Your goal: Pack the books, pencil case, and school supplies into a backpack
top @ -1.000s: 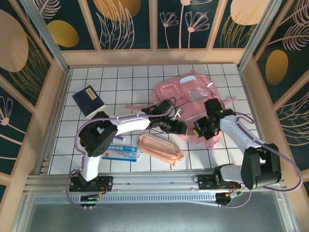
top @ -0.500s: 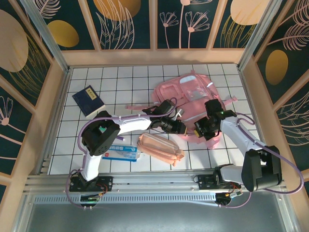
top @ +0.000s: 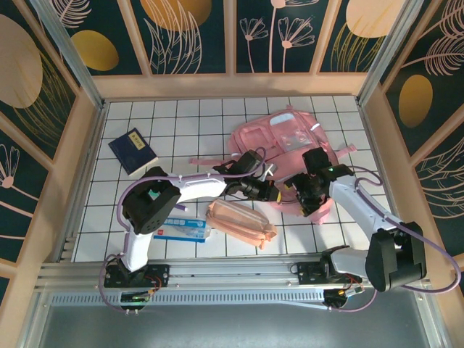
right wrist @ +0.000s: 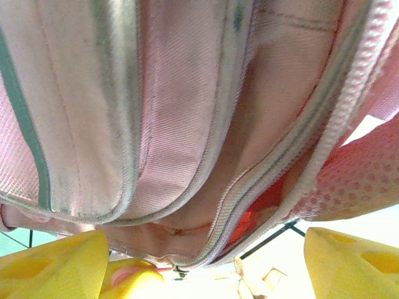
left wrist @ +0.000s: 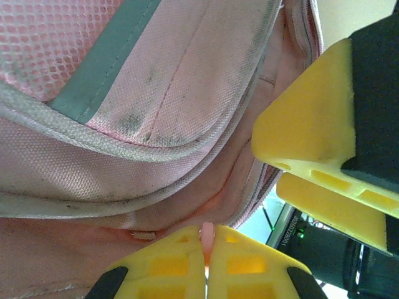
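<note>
Your pink backpack (top: 286, 141) lies flat on the white-tiled table (top: 181, 119), toward 2 o'clock from the table's centre, with its near edge pointing to 6 o'clock. Both arms meet at that near edge.

Your left fingers (top: 272, 193) come in from 9 o'clock. The left wrist view shows them (left wrist: 181, 261) pressed together at the bottom of the frame, pinching a thin sliver of pink backpack (left wrist: 156, 93) material. It may be a zipper tab or a fold of the lip; the view is too close to tell which.

Your right fingers (top: 294, 193) sit just beside them, at their 3 o'clock. In the right wrist view they (right wrist: 355, 261) stand wide apart at 5 and 7 o'clock, clamped on nothing. The backpack's (right wrist: 187, 93) zipper track runs between them, and it gapes enough to show a red-orange lining.

The peach pencil case (top: 241, 223) lies on the table at 6 o'clock from the centre, near the left arm's forearm and apart from the backpack. The white-and-blue packet (top: 183, 229) lies flat between 7 and 8 o'clock, partly under the left arm's elbow. The navy booklet (top: 133, 151) rests well apart from everything else, out between 9 and 10 o'clock near the left wall.
</note>
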Available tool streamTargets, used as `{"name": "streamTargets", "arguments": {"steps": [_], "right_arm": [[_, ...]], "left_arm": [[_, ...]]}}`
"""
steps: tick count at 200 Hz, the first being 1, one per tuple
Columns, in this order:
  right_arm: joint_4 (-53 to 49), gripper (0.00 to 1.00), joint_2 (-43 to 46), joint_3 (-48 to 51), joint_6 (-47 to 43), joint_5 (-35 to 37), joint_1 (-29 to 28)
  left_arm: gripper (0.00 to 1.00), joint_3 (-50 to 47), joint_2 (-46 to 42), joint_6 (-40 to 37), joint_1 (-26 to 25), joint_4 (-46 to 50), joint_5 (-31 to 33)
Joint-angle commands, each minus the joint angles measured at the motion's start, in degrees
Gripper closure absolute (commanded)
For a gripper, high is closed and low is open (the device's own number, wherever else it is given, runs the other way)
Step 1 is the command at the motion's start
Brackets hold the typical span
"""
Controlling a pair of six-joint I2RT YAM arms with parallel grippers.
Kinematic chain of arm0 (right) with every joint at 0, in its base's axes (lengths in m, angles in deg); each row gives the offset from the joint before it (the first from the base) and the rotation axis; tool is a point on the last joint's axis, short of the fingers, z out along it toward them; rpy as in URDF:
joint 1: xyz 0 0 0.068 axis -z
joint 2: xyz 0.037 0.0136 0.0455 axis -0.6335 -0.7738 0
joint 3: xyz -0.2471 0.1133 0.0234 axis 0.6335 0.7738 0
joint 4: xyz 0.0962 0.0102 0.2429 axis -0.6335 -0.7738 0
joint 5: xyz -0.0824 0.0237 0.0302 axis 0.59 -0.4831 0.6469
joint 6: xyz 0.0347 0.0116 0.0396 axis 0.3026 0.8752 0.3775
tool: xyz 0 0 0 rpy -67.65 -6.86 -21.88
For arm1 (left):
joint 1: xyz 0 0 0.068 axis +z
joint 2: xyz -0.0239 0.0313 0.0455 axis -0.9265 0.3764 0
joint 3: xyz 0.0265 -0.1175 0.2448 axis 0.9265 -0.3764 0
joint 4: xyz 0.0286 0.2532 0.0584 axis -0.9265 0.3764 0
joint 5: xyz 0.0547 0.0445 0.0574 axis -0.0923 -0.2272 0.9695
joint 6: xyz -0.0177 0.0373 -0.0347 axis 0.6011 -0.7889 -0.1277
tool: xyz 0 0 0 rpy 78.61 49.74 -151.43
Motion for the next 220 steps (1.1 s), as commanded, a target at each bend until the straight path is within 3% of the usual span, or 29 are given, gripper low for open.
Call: {"name": "streamTargets", "arguments": {"steps": [1,38,67,78,107,156,220], "right_arm": [[-1.9,0.2,-0.85,0.31,2.93,1.82,-0.94],[-0.44,0.32,-3.78,-0.49,8.05,3.61,-3.86],[1.27,0.6,-4.3,0.8,10.94,6.1,-3.65],[1.5,0.79,-4.0,0.95,11.64,6.42,-3.58],[0.72,1.0,-1.99,0.23,11.85,7.59,-2.84],[-2.04,1.0,3.27,-0.34,10.02,8.36,1.33],[-3.05,1.0,7.3,0.48,8.68,6.29,2.94]], "left_arm": [[1.0,-0.86,-2.73,0.64,0.21,-3.13,-1.42],[1.0,-3.12,-4.38,2.13,0.15,-6.64,-2.16],[1.0,-4.62,-5.6,3.19,0.17,-8.34,-1.88],[1.0,-5.12,-6.22,3.07,0.17,-8.37,-1.1],[1.0,-7.4,-8.63,2.47,1.19,-6.74,5.41],[1.0,-20.2,-15.63,6.3,9.76,-16.68,16.47],[1.0,-18.19,-11.48,3.28,17.94,-16.51,27.03]]}}
